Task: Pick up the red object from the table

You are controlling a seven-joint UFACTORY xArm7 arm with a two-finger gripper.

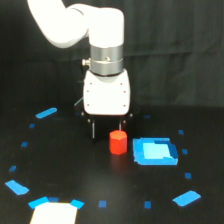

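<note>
- Single exterior view; the white arm [75, 22] enters from the top, toward the exterior view's left, and bends down over the middle of the table [75, 170].
- Wrist: a metallic grey collar above a white boxy housing that points straight down.
- Fingers [107, 131]: two dark prongs hang below the housing. One shows plainly on the exterior view's left; the other sits just above the red object and is partly merged with it in the picture.
- Finger state: spread apart, holding nothing. The red object does not lie between them as far as this angle shows.
- Red object [118, 142]: a short red-orange cylinder, upright, resting on the table with a faint reflection beneath it. It appears just below the prong on the exterior view's right, and in front of it. Whether that prong touches its top, I cannot tell; depth is unclear from one view.
- Blue square patch [155, 151]: flat on the table, just beside the red object on the exterior view's right, with a narrow dark gap between them. Bright blue, paler at the centre.
- White patch [54, 214]: at the bottom edge toward the exterior view's left, with blue corners.
- Blue tape marks [46, 113]: small pieces scattered in a loose ring around the work area, well apart from the red object.
- Table surface: black and matte; backdrop dark.
</note>
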